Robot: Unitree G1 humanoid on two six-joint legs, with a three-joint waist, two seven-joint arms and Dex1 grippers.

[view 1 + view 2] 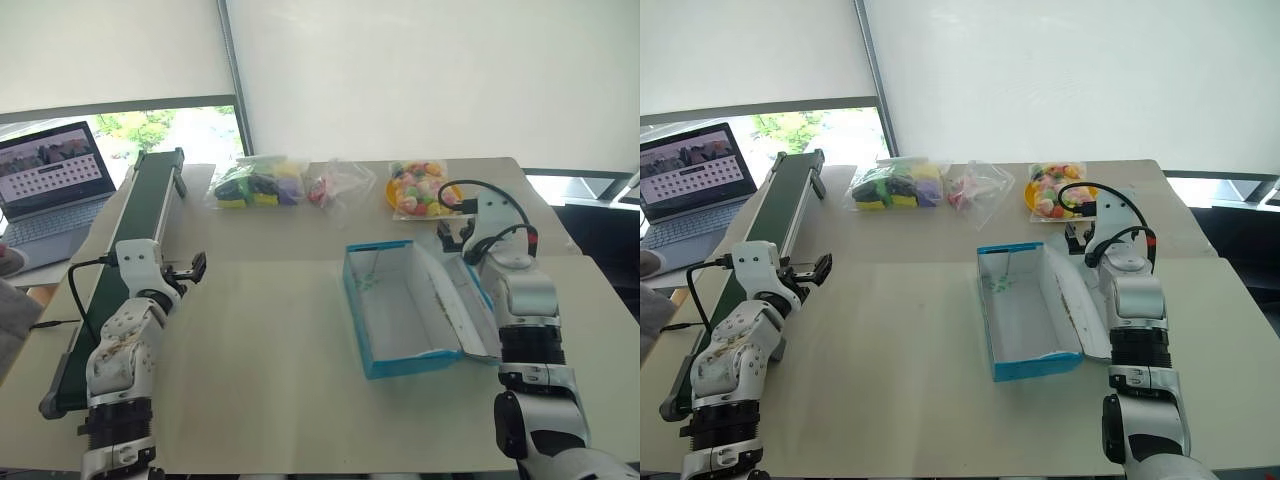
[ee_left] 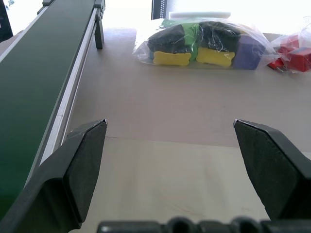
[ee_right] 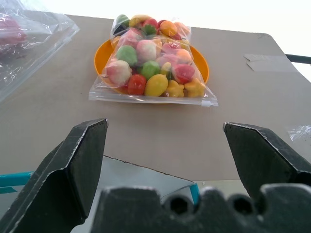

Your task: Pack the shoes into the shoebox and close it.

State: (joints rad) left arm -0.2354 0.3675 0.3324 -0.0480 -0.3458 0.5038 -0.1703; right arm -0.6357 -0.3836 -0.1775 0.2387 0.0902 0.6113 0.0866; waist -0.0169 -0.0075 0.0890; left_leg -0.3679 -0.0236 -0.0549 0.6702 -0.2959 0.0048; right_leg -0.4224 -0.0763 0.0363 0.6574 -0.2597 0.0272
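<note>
Farther from me than my left gripper, my right gripper (image 3: 163, 160) hovers with its fingers spread wide and holding nothing, over the far edge of the shoebox (image 1: 405, 305). The box stands open and empty, at about 8 o'clock from this gripper. My left gripper (image 1: 192, 268) is also released, with the box at its 3 o'clock, well apart.

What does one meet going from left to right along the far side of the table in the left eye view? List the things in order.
laptop → conveyor belt → bag of dark and yellow items → bag of red items → bag of colourful fruit on an orange plate
</note>
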